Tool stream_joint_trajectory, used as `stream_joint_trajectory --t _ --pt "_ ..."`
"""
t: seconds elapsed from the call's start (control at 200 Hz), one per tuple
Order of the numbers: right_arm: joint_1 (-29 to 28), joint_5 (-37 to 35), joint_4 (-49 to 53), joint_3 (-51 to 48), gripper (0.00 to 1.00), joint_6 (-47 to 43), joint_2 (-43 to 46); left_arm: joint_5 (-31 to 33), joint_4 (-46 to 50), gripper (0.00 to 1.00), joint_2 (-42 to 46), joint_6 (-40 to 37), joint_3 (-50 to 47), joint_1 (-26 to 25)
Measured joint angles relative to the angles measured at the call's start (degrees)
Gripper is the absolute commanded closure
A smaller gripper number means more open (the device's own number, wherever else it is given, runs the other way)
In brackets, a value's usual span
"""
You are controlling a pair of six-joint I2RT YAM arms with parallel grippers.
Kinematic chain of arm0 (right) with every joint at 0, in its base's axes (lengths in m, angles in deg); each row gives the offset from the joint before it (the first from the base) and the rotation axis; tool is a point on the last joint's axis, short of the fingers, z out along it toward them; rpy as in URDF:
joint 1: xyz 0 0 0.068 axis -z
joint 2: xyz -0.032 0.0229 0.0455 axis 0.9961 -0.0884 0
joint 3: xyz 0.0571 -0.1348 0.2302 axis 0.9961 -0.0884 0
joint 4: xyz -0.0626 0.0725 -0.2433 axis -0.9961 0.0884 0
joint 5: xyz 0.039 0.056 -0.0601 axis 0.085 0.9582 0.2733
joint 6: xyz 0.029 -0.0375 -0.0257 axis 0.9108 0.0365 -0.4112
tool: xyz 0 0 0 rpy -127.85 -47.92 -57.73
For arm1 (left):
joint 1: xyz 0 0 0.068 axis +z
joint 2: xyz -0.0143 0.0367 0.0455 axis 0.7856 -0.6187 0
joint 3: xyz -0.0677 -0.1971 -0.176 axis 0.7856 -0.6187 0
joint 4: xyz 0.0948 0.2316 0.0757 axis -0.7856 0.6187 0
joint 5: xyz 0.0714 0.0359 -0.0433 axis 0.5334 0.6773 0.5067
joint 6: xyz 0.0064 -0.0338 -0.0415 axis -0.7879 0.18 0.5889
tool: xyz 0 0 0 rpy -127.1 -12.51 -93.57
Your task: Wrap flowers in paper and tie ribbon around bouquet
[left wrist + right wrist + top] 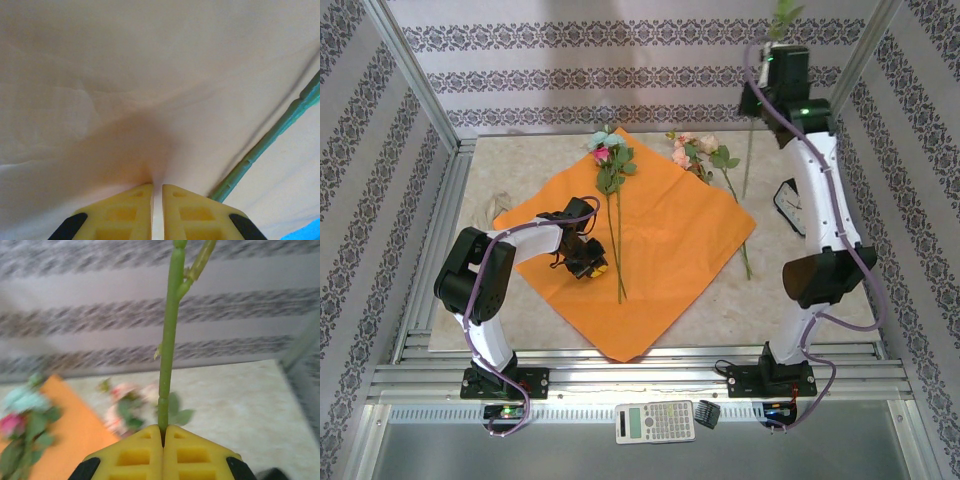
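Where the tabletop (820,300) lies bare at the far left, the ribbon (492,207) sits in a loose heap just off the left corner of the paper (660,260). The orange sheet is spread flat like a diamond across the middle of the table.

The left gripper (592,266) is down on the sheet's left half. In the left wrist view, its yellow fingers (125,215) are drawn almost together, with a pucker of paper (100,100) gathered into the thin slit between their tips. A green stem (270,140) lies just to their right.

Two flowers (608,152) rest on the sheet. Their pink and pale-blue heads are at its far corner and their stems run toward the near side. A peach and pink cluster (695,150) lies at the sheet's far right edge, and its stem trails off onto the table.

Raised high at the right, the right gripper (163,429) has its fingers pressed together on a single stem (169,340), which stands upright before the patterned wall (75,325).
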Motion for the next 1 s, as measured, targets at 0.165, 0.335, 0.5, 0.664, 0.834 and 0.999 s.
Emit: stream_joint_trajectory --t 0.165,0.335,0.5,0.664,0.834,0.999 --pt "-11.2 7.9 -4.8 -16.0 1.00 5.0 0.0 0.0 0.0 0.88 0.0 0.0 0.0 0.0" --pt "-17.4 15.2 -8.3 -24.4 1.00 12.7 -7.7 0.0 0.0 0.88 0.0 0.0 0.0 0.0" --pt "-20.0 19.3 -10.8 -24.5 1.00 18.2 -16.1 0.0 0.0 0.89 0.0 0.0 0.0 0.2" --pt "-21.2 21.4 -10.5 -21.9 1.00 21.0 -21.9 0.0 0.0 0.89 0.0 0.0 0.0 0.2" --pt "-21.1 23.1 -7.9 -16.4 0.57 22.0 -25.8 0.1 0.0 0.88 0.0 0.0 0.0 0.2" --pt "-20.0 22.5 -3.7 -13.0 0.47 18.3 -24.7 0.1 0.0 0.88 0.0 0.0 0.0 0.2"
